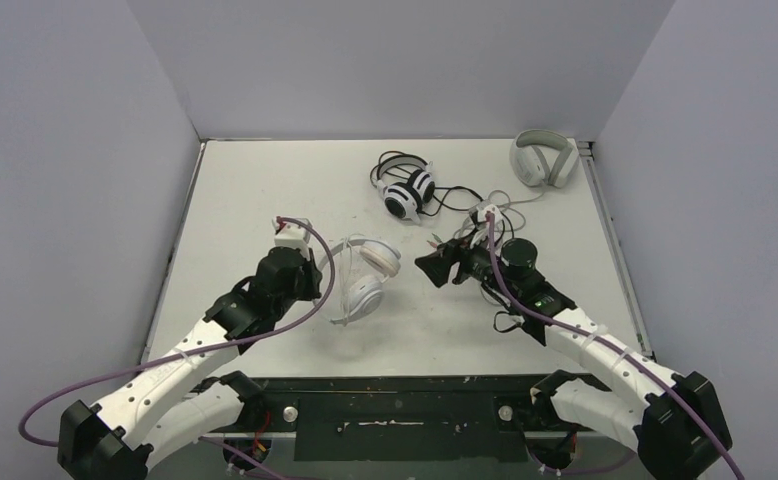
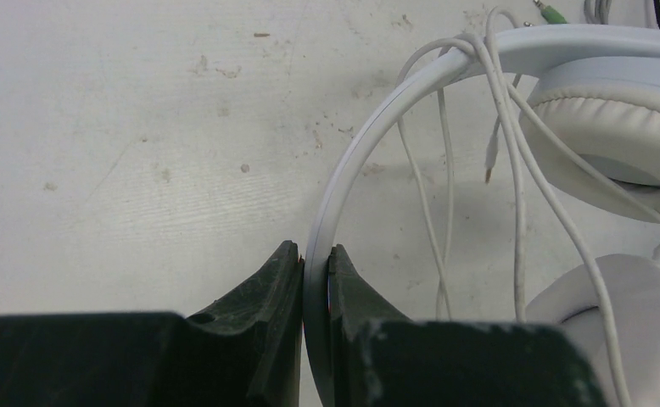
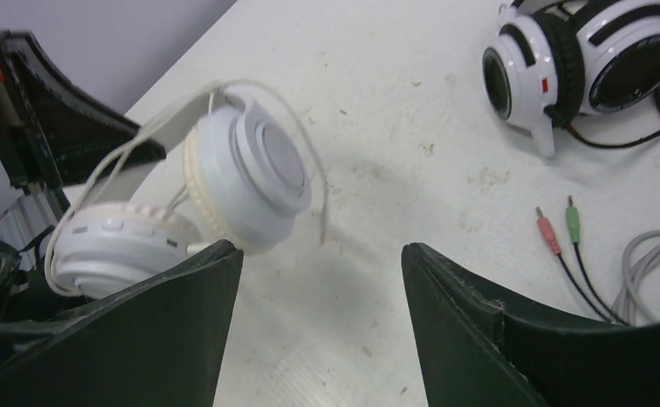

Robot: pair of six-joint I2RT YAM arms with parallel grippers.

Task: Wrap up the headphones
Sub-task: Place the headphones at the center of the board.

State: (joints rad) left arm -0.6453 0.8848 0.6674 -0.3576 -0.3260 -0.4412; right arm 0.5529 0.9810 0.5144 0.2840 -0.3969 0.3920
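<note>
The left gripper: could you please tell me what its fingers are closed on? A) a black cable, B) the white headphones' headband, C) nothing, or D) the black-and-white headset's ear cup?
B: in the left wrist view, the left gripper pinches the thin headband of the white headphones between its fingers.

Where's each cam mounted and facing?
Top: above, behind the arms, looking down on the table; left claw, right claw show.
Left wrist: on left arm, looks along its claw, gripping the white headphones by the band.
Right wrist: on right arm, looks past its open claw at those headphones and the headset.
Shared: white headphones, all three.
</note>
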